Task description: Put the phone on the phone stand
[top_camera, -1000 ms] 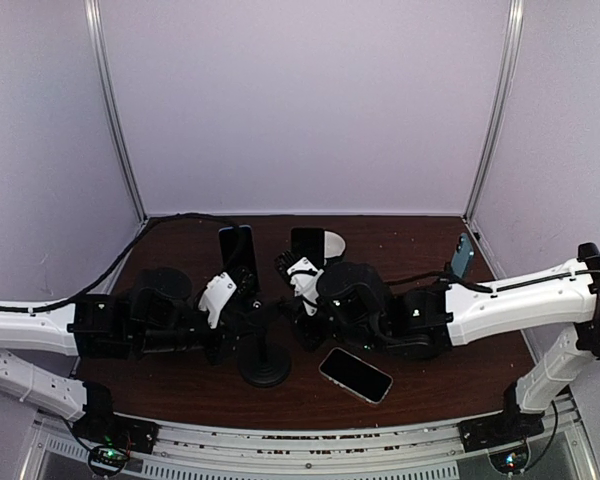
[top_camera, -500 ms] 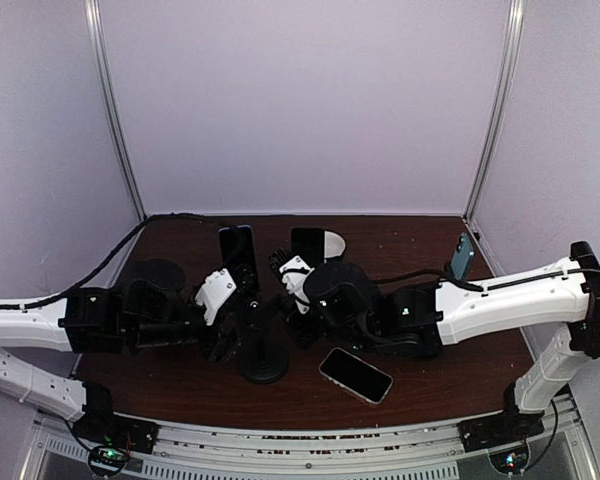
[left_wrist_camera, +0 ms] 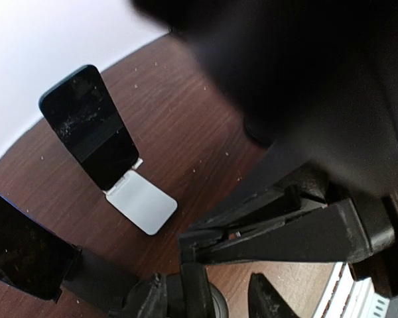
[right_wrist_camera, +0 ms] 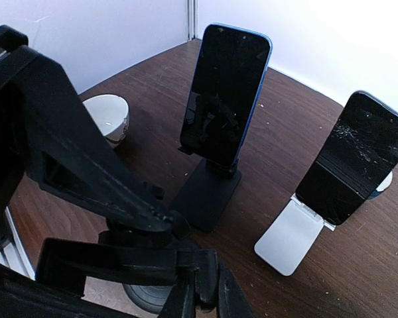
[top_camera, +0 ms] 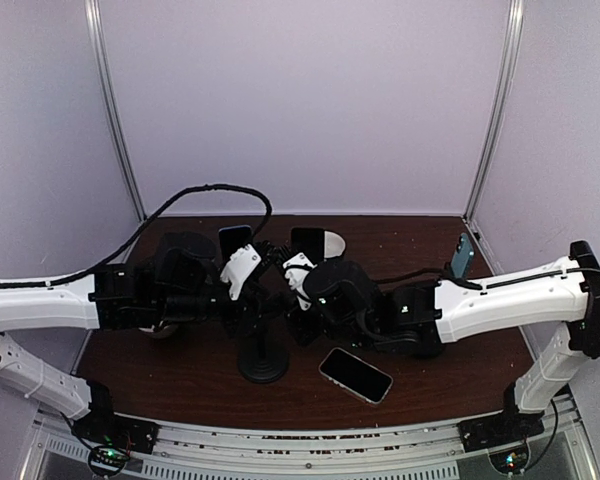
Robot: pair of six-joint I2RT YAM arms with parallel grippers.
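The phone point(top_camera: 355, 375) lies flat on the dark table, right of the black phone stand point(top_camera: 263, 367) with its round base and upright post; neither gripper touches the phone. Both grippers meet at the stand's top. My left gripper point(top_camera: 258, 300) point(left_wrist_camera: 211, 301) stands open around the stand's post point(left_wrist_camera: 196, 295), which sits against the left finger point(left_wrist_camera: 152, 301). My right gripper and its arm fill the right of that view. My right gripper point(top_camera: 292, 300) point(right_wrist_camera: 209, 301) is shut on a thin black part of the stand's cradle point(right_wrist_camera: 86, 165).
Behind the stand, a blue-cased phone point(right_wrist_camera: 225, 93) rests on a black stand and a cracked phone point(right_wrist_camera: 358, 159) leans on a white stand point(right_wrist_camera: 288, 238). A white bowl point(right_wrist_camera: 106, 116) sits at the left. A teal phone point(top_camera: 463, 255) stands at the back right corner.
My left arm has lifted and swung toward the back right, bringing its gripper up to the stand's top, and its jaws have opened. The right gripper stayed shut in place.
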